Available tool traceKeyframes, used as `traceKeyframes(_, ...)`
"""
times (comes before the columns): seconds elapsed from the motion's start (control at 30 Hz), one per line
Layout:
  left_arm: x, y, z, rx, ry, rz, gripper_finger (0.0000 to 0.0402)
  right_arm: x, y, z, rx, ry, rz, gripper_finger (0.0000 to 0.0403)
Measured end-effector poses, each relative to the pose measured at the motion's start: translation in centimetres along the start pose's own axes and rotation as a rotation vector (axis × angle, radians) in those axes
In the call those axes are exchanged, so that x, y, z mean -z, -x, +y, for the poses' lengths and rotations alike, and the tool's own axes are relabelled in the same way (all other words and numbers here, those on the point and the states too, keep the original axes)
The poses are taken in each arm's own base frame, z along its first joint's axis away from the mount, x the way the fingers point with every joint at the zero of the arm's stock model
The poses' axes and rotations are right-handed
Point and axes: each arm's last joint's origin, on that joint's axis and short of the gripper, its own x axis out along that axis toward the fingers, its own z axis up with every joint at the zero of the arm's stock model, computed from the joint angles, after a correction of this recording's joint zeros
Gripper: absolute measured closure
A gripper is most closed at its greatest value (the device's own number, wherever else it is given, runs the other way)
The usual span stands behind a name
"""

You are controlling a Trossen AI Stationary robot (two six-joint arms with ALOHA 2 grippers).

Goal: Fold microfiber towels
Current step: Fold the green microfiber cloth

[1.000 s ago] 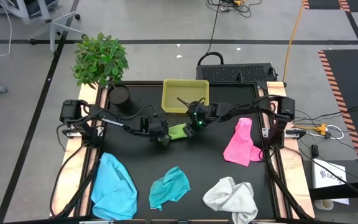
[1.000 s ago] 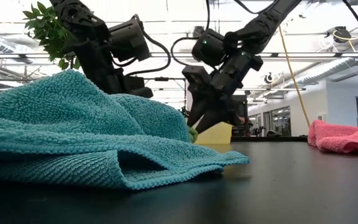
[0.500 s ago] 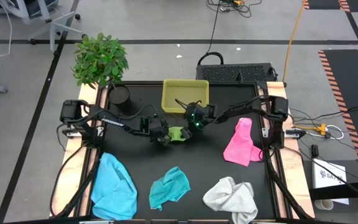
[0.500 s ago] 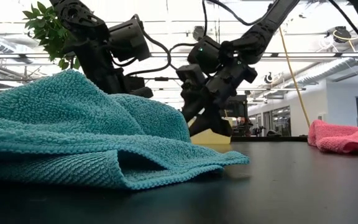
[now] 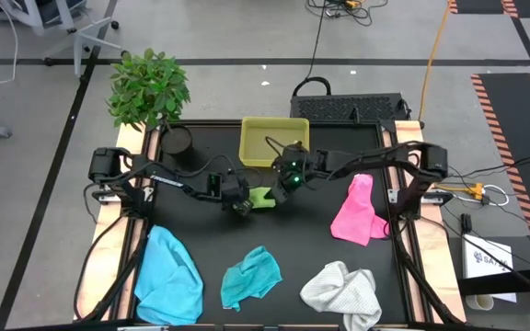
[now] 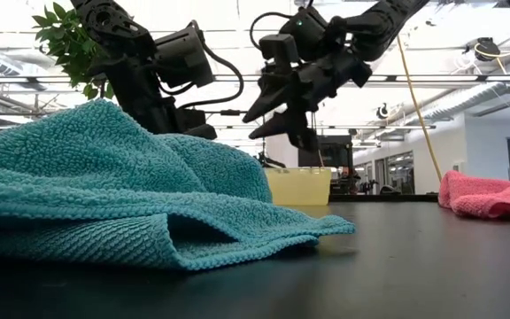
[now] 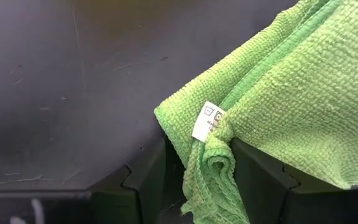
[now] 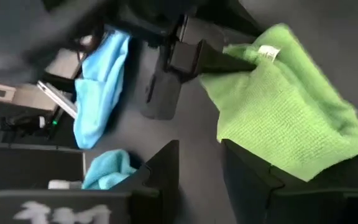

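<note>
Two hands, left hand [image 7: 197, 180] gripping lime green towel [image 7: 278, 106], right hand [image 8: 201, 168] open above it.

Folded towel [image 5: 261, 197] mid-table, tray [image 5: 274, 142] behind; three towels along front edge.

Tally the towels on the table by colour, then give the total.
Lime green towel: 1
Pink towel: 1
Light blue towel: 1
Teal towel: 1
White towel: 1
Total: 5
</note>
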Motion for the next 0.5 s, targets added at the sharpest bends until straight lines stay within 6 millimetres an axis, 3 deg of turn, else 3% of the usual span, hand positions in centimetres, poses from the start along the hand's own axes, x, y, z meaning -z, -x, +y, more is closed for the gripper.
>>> traceKeyframes(0.23, 0.0, 0.0, 0.0, 0.007, 0.008, 0.004, 0.022, 0.6, -2.4, -1.0, 0.059, 0.076, -0.044, 0.0391)
traceKeyframes(0.5, 0.1, 0.0, 0.0, 0.004, 0.007, 0.013, 0.022, 1.6, -3.5, -2.8, 0.162, 0.064, 0.031, 0.0401)
